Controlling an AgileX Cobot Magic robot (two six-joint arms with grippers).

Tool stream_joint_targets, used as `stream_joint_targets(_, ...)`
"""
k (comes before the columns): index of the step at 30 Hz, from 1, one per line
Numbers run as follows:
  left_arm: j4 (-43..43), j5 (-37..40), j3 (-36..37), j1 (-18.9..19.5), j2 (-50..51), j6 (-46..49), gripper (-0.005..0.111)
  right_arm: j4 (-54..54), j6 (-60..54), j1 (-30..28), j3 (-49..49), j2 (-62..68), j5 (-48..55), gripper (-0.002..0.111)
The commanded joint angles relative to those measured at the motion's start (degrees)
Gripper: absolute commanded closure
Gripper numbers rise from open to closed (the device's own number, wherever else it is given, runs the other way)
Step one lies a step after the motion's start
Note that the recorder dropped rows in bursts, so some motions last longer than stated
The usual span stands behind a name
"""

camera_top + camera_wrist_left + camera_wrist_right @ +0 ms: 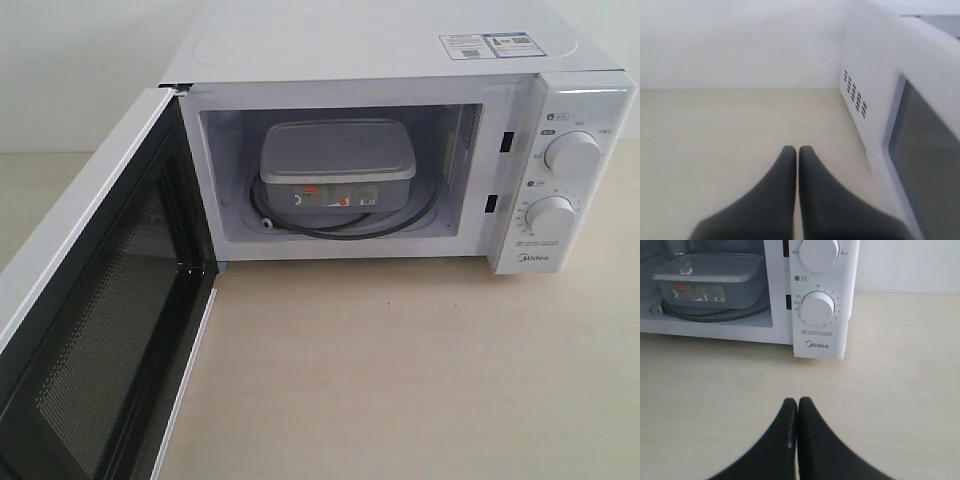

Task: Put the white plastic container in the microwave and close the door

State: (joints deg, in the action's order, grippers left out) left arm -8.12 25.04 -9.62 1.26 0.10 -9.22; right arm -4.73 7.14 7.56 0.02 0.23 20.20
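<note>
The white plastic container [338, 163] sits on the glass turntable inside the white Midea microwave [380, 45], its red-marked label facing out. It also shows in the right wrist view as the container [710, 281]. The door [95, 330] stands wide open to the left, its black mesh inner face showing. My left gripper [798, 149] is shut and empty over the table, just outside the door's outer face [927, 145]. Over the table in front of the dial panel [817, 307], my right gripper [798, 401] is shut with nothing in it. Neither gripper shows in the exterior view.
Light wooden tabletop [400, 370] spreads in front of the microwave. A white wall [740, 40] stands behind. Vent slots [855, 93] mark the microwave's side next to the left gripper.
</note>
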Motion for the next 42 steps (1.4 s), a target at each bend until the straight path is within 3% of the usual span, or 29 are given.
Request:
stream_joint_targets(1,3.4,3.2,-6.7,-0.3,-0.1,-2.6,0.103,-0.3,0.1,-0.2,0.0,-0.2,-0.2,0.108)
stream_joint_targets(14,16.3,6.2,-17.6,-0.3,-0.1,-3.7,0.103,-0.3,0.1,-0.2,0.0,-0.2,-0.2,0.108)
stream_joint_targets(24,17.0,6.6,-17.6,-0.3,-0.1,-3.7,0.103,-0.3,0.1,-0.2,0.0,-0.2,-0.2,0.108)
stream_joint_targets(30,25.4,5.6,-17.6,-0.3,-0.1,-3.7,0.103,-0.3,0.1,-0.2,0.0,-0.2,-0.2,0.108)
stream_joint_targets(33,33.8,3.2,-17.6,-0.3,-0.1,-3.7,0.103,-0.3,0.1,-0.2,0.0,-0.2,-0.2,0.108)
stream_joint_targets(36,35.9,1.5,-17.6,-0.3,-0.1,-3.2,0.103,-0.3,0.1,-0.2,0.0,-0.2,-0.2,0.108)
stream_joint_targets(39,35.8,3.0,-18.8,-0.3,3.8,2.2,0.103,-0.3,0.1,-0.2,0.0,-0.2,-0.2,0.108)
stream_joint_targets(42,35.6,9.5,-22.3,-0.3,13.3,13.3,0.103,-0.3,0.1,-0.2,0.0,-0.2,-0.2,0.108)
